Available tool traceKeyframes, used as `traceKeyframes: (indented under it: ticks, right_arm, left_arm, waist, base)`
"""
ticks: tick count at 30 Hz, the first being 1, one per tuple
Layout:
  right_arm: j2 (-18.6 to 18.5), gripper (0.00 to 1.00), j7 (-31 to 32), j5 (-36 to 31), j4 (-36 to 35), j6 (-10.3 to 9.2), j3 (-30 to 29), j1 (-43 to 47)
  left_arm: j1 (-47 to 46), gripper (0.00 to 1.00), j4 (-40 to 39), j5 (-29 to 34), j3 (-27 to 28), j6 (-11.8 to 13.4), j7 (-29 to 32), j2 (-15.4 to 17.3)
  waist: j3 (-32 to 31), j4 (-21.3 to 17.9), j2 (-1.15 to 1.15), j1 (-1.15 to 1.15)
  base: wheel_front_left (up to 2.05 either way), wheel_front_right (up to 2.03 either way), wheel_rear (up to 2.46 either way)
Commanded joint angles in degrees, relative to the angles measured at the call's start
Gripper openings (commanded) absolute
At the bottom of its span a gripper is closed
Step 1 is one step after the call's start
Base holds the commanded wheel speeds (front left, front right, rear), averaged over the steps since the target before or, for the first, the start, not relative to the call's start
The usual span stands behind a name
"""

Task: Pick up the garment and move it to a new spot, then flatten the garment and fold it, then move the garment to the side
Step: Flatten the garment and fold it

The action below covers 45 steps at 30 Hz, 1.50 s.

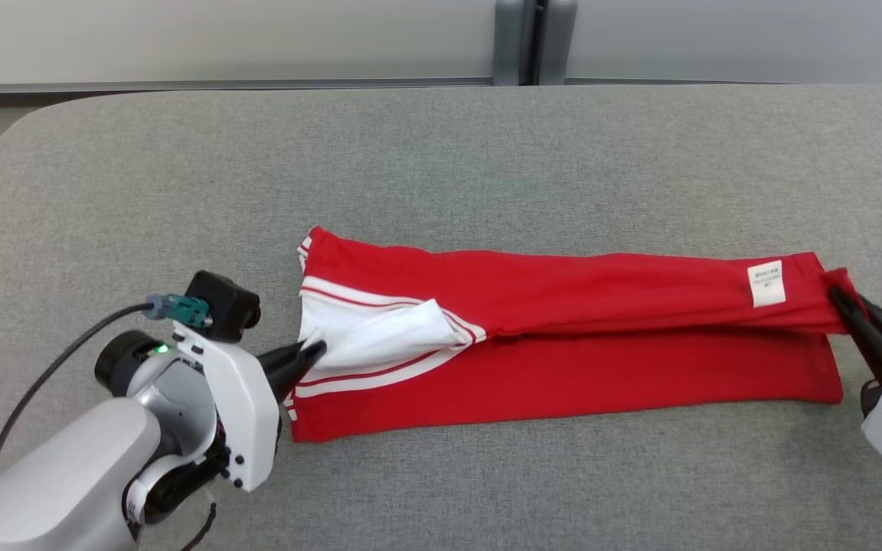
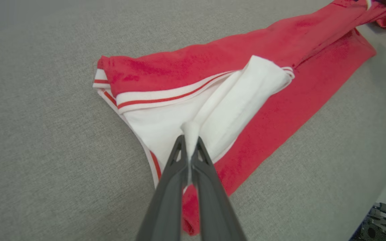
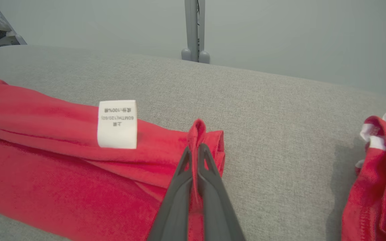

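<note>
Garment [image 1: 563,337] pinched: left tool [image 1: 317,350], right tool [image 1: 837,294].

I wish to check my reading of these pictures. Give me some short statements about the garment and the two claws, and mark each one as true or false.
1. The left claw is shut on white fabric of the red garment. True.
2. The right claw hangs open above the surface. False: it is shut on a red fold at the garment's other end.
3. The white label sits near the end that the right claw holds. True.
4. The garment is crumpled in a heap. False: it lies stretched long between the claws on the grey fabric surface.
</note>
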Motion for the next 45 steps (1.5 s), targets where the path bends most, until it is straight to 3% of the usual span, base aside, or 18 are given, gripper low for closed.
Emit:
traceKeyframes:
  ticks: [1, 8, 14, 15, 16, 17, 18, 27, 34, 40, 45]
  right_arm:
    - [-0.5, 0.0, 0.7, 0.5, -0.7, -0.02, 0.8, 0.8]
    - [-2.7, 0.0, 3.5, 2.1, -3.3, -0.02, 3.4, 1.7]
    - [-3.6, 0.0, 5.1, 2.0, -3.6, -0.02, 5.2, 1.8]
    - [-3.6, 0.27, 5.4, 2.5, -3.6, -0.02, 5.4, 1.9]
    - [-3.8, 1.0, 5.7, 2.5, -3.3, -0.02, 5.6, 1.9]
    - [-3.9, 1.0, 5.8, 2.4, -3.0, -0.02, 5.8, 1.8]
    - [-3.8, 1.0, 6.1, 2.6, -2.8, -0.02, 6.0, 1.9]
    - [-4.2, 1.0, 5.0, 4.0, -0.7, -0.02, 3.9, 0.5]
    - [-0.3, 1.0, -1.0, 3.5, 0.7, -0.02, -2.0, -0.7]
    - [5.2, 1.0, -2.2, -1.4, -1.4, -0.02, -12.3, 1.5]
    - [10.3, 1.0, -2.2, -11.3, -5.9, -0.01, -23.5, 7.0]
  left_arm:
    - [1.2, 0.0, -1.2, -0.5, -0.3, 0.4, 1.1, 1.1]
    - [3.2, 0.0, -4.7, -2.4, -1.3, 1.2, 4.7, 3.3]
    - [4.2, 0.0, -4.2, -3.3, -1.9, 2.3, 6.1, 3.1]
    - [4.5, 0.14, -3.9, -3.3, -2.1, 2.6, 6.1, 3.0]
    - [4.8, 0.31, -3.7, -3.3, -2.2, 2.5, 6.1, 2.9]
    - [5.0, 0.56, -3.4, -3.2, -2.3, 2.7, 5.9, 2.8]
    - [5.3, 0.98, -3.0, -3.2, -2.2, 2.9, 5.5, 2.7]
    - [6.1, 1.0, -1.3, -3.7, 0.2, 4.5, 0.6, 1.6]
    - [5.6, 1.0, -0.2, -5.3, 9.9, 7.8, -15.8, -2.8]
    - [7.4, 1.0, 2.9, -6.0, 15.5, 9.8, -27.7, -7.8]
    - [10.5, 1.0, 5.1, -3.8, 22.0, 10.9, -31.0, -12.5]
  waist:
    - [-0.1, -0.3, 0.0, 0.0]
    - [-0.7, -1.1, 0.0, 0.0]
    - [-0.8, -1.6, 0.0, 0.0]
    - [-0.8, -1.6, 0.0, 0.0]
    - [-0.8, -1.7, 0.0, 0.0]
    - [-0.9, -1.8, 0.0, 0.0]
    - [-1.0, -1.9, 0.0, 0.0]
    - [-2.2, -2.4, 0.0, 0.0]
    - [-3.6, -2.1, 0.0, 0.0]
    - [-4.8, -1.5, 0.0, 0.0]
    - [-5.4, -0.9, 0.0, 0.0]
  base:
    - [0.0, 0.0, 0.0]
    - [0.0, 0.0, 0.0]
    - [0.0, 0.0, 0.0]
    - [0.0, 0.0, 0.0]
    - [0.0, 0.0, 0.0]
    - [0.0, 0.0, 0.0]
    - [0.0, 0.0, 0.0]
    - [0.0, 0.0, 0.0]
    - [0.0, 0.0, 0.0]
    - [0.0, 0.0, 0.0]
    - [0.0, 0.0, 0.0]
